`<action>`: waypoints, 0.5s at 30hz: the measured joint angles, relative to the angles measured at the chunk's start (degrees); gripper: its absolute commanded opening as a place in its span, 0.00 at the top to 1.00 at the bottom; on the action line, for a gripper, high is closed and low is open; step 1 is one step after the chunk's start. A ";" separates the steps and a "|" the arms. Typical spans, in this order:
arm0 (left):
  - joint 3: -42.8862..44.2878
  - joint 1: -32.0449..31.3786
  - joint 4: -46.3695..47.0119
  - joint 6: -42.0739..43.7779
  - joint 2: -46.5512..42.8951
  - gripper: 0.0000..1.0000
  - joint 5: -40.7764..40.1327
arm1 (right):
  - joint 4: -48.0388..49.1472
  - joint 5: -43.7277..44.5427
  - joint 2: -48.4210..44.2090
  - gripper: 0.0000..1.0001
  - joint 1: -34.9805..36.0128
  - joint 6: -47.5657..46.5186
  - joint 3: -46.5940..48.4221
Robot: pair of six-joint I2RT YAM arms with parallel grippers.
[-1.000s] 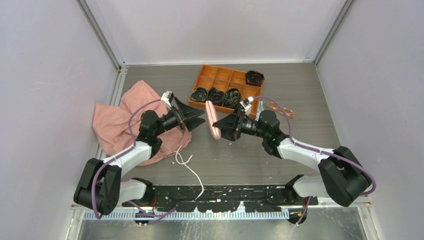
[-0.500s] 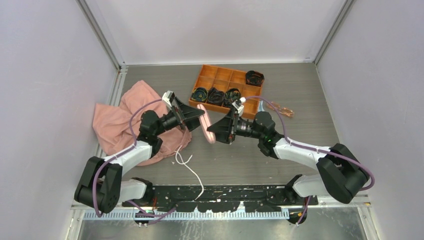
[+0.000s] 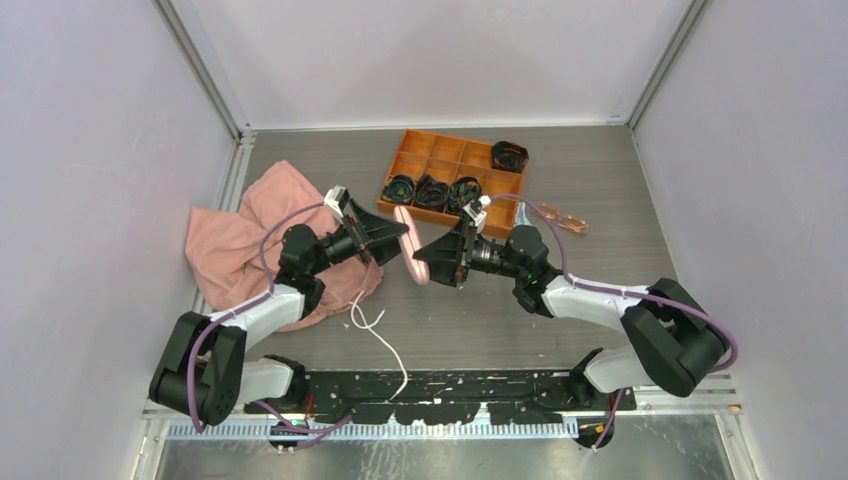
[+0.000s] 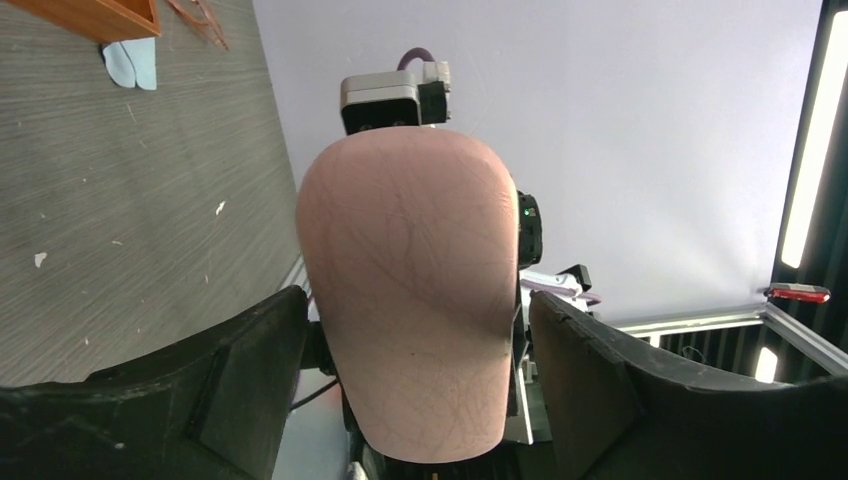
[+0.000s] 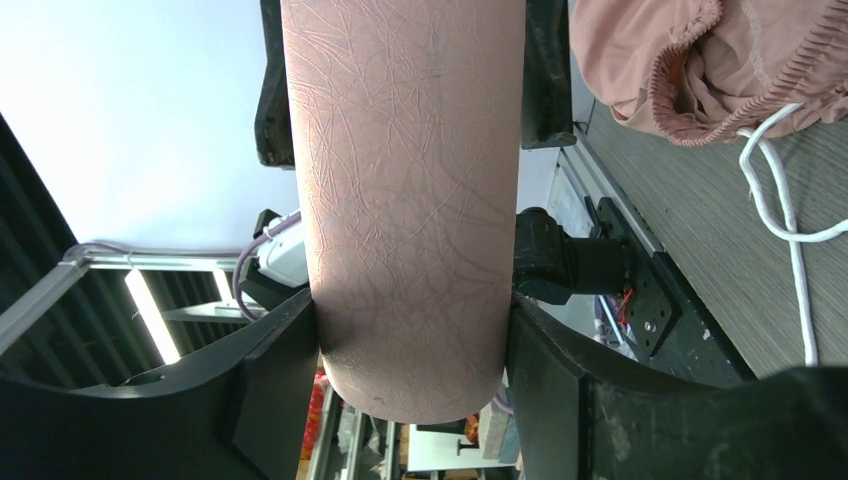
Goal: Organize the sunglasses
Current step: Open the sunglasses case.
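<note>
Top external: sunglasses [image 3: 562, 217] lie beyond the right gripper [image 3: 432, 262], to its right, long axis crosswise (right arm nearer). It clamps the pink case [image 3: 411, 250]; left gripper [image 3: 393, 236] straddles it, jaws apart.

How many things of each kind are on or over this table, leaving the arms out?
Pink case: 1
Sunglasses: 1
Orange tray: 1
Black coiled bundles: 4
Pink cloth: 1
White cord: 1
Light blue cloth: 1
Total: 10
</note>
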 measured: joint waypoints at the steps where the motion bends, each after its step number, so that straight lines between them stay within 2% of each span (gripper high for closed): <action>1: -0.02 0.00 0.04 0.07 0.00 0.25 -0.02 | 1.18 0.02 0.76 0.73 0.00 0.68 -0.15; 4: -0.02 0.02 -0.07 0.13 0.00 0.39 -0.15 | 3.89 0.04 2.73 0.73 0.00 2.08 -0.48; 6: -0.11 0.09 -0.35 0.04 0.09 0.60 -0.22 | 5.29 0.04 3.21 0.73 0.00 2.69 -0.48; 8: -0.11 0.09 -0.17 -0.72 0.09 0.88 -0.31 | 5.88 0.07 3.26 0.69 0.00 2.60 -0.55; 9: -0.13 0.09 0.00 -1.40 0.09 0.98 -0.42 | 6.10 0.07 3.23 0.68 -0.02 2.58 -0.59; 15: -0.17 0.09 0.04 -1.46 0.26 0.99 -0.61 | 6.51 0.11 3.41 0.60 -0.02 2.93 -0.70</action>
